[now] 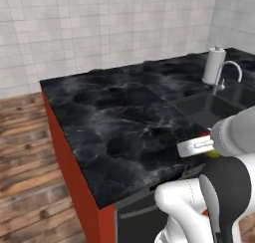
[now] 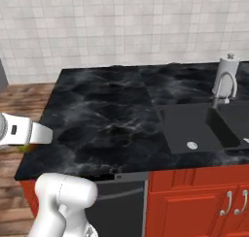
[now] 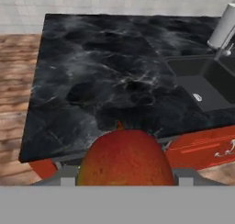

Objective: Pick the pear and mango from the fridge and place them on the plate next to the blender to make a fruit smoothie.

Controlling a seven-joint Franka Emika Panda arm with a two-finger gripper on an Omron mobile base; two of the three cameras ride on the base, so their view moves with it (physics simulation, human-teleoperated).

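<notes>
Up close, mango (image 3: 125,159) shows red-orange skin, yellow-green edge.

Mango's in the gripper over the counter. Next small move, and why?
Probably keep carrying it along the counter toward the sink side to find the plate. The mango sits held at the gripper with bare black countertop ahead; releasing here would likely leave it loose.

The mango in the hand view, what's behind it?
Behind the mango lie the black marble counter and the sink. The fruit covers part of the counter's near edge.
</notes>
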